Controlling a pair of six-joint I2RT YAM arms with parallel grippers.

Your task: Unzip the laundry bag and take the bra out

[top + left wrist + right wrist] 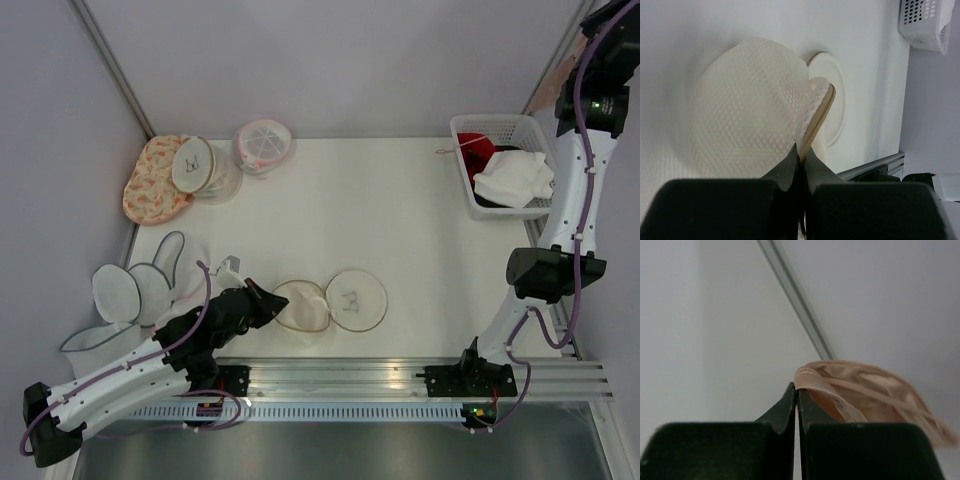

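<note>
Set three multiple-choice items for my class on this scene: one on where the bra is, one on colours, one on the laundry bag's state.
1. Where is the bra? A in the laundry bag; B in the right gripper; C in the basket.
2. Which colours are the garments in the basket? A blue and green; B red and white; C black and yellow.
3. The laundry bag is: A zipped shut; B rolled up; C unzipped, halves side by side.
Key: 1 B, its strap is pinched in the shut jaws; 2 B, a red garment and a white garment show there; 3 C, both round halves are open side by side, one held up by the left gripper.
</note>
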